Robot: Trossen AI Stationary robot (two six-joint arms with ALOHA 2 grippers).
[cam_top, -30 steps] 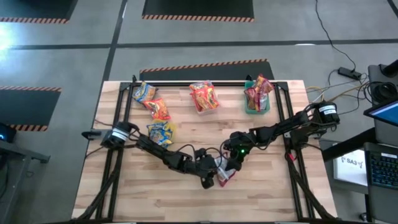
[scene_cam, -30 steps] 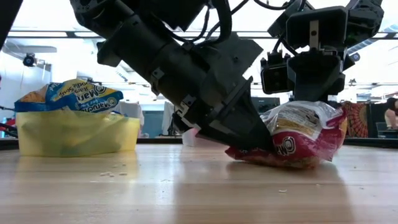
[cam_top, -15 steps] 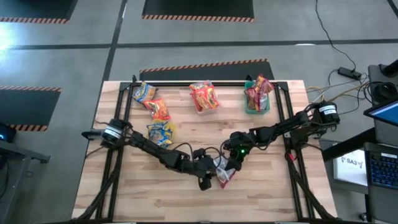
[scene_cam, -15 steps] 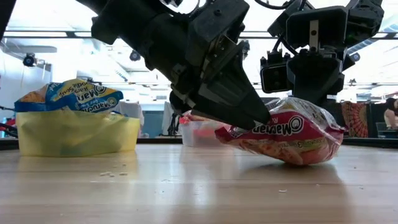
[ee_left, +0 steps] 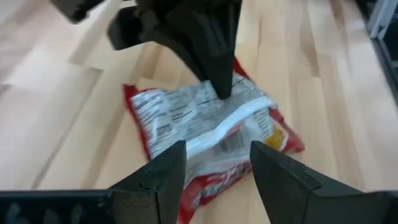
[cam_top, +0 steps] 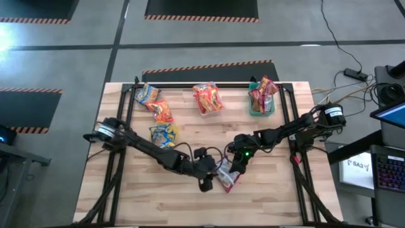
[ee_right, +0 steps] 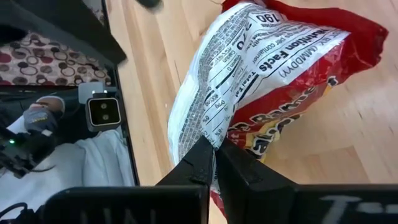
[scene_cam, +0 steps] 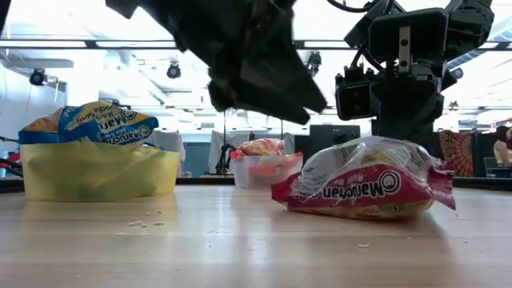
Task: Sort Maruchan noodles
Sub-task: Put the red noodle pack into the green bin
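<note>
Pinching the crinkly dark red plastic ramen packet [ee_right: 273,81] by a fold of its clear-and-white back panel, the right gripper [ee_right: 214,155] now has its two dark fingers fully together on the film; a second ago they were still apart and coming in. The packet lies on the wooden table [cam_top: 158,202] near the front middle, flatter than it sat half a second ago, with its printed red face turned toward the low camera [scene_cam: 364,188].

The left gripper [ee_left: 214,165] has lifted off and drawn back. A second ago it was pressed down against the packet; now it hangs above and just beside it, fingers parted about halfway and holding nothing, their spread unchanged.

Judgement: the packet has passed from the left arm's steadying to the right arm's grasp, but it still rests on the table. The hold is on loose film only, so slip or tearing is the risk on lifting.

Elsewhere, the yellow plastic tub [scene_cam: 96,172] holds a yellow-and-blue packet [scene_cam: 100,124], the clear plastic tub [scene_cam: 264,170] holds orange-red packets [cam_top: 207,98], and the green plastic tub [cam_top: 256,107] at the far right holds dark red packets [cam_top: 263,92]. Two packets [cam_top: 158,111] lie loose at far left. The held packet matches the green tub's contents.
</note>
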